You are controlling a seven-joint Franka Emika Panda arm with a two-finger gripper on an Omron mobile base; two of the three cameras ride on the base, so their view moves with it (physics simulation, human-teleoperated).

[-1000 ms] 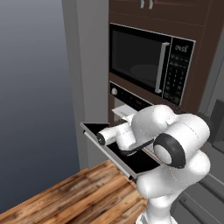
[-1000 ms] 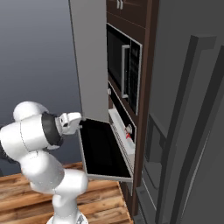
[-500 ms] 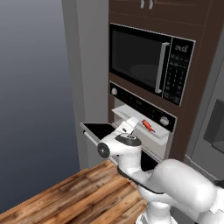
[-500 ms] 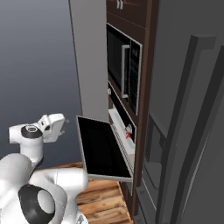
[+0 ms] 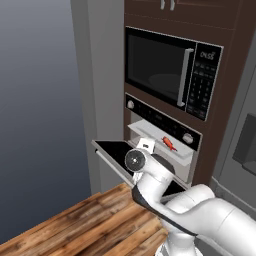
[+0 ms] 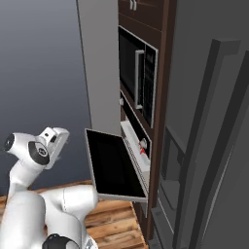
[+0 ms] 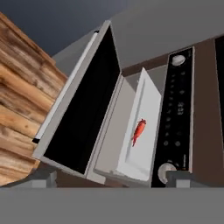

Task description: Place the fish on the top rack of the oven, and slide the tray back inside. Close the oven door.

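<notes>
the oven door (image 5: 112, 150) is hanging partly open, slanting upward toward its outer edge and jutting out from the oven (image 5: 162, 132), with its dark glass facing up. in the right base view the door (image 6: 113, 165) is showing as a black panel with a pale edge. the tray (image 5: 160, 141) is sticking out of the oven above the door, pulled forward and not yet pushed back in. the fish (image 5: 169, 144) is lying on the tray, toward its 3 o'clock end in the left base view; in the hand view the fish (image 7: 139, 131) is resting near the middle of the pale sheet (image 7: 146, 109), and in the right base view it (image 6: 143, 150) is a small red spot at the oven mouth.

the gripper (image 7: 111, 179) is hovering in front of the open door, well apart from the fish, with its jaws standing wide apart and holding nothing. the white arm (image 5: 150, 172) is rising in front of the door, over the wooden counter (image 5: 95, 220).

the black microwave (image 5: 170, 70) is sitting above the oven, its door shut. two round silver knobs (image 5: 131, 104) are sitting on the control strip.
</notes>
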